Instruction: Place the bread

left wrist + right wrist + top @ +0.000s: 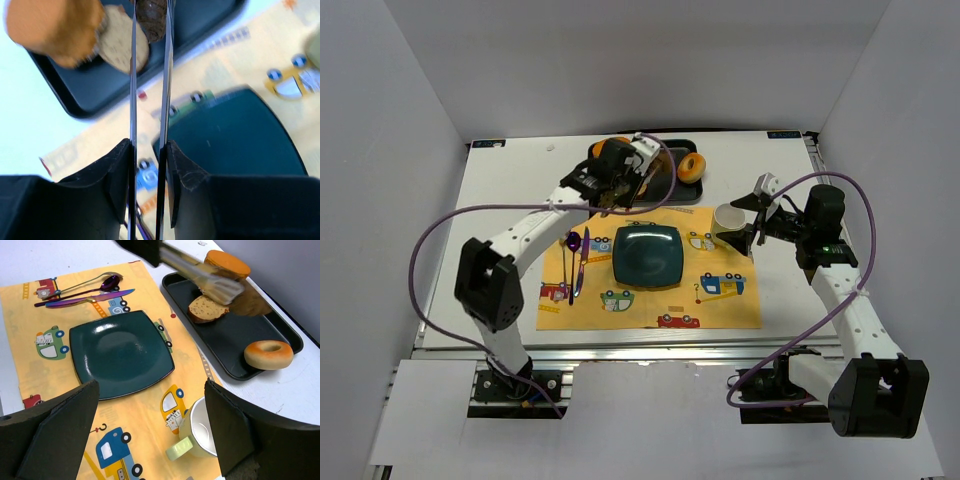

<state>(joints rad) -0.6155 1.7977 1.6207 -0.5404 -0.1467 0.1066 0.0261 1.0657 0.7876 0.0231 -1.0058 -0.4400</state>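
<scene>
My left gripper (603, 180) (149, 150) is shut on a pair of metal tongs (133, 75) (200, 271). The tongs pinch a dark brown piece of bread (151, 17) (252, 300) and hold it just above the black tray (665, 190) (235, 340). A cut bread slice (120, 47) (205, 307) and an orange bun (55, 25) (227, 262) lie on the tray beside it. A dark teal square plate (648, 256) (120, 352) sits empty on the yellow placemat (720, 310). My right gripper (757, 215) (150, 390) is open and empty above a pale green mug (728, 222) (202, 432).
A glazed ring doughnut (691, 166) (269, 354) lies at the tray's right end. A purple spoon and knife (577, 255) (85, 290) lie on the mat to the left of the plate. White walls close in the table on three sides.
</scene>
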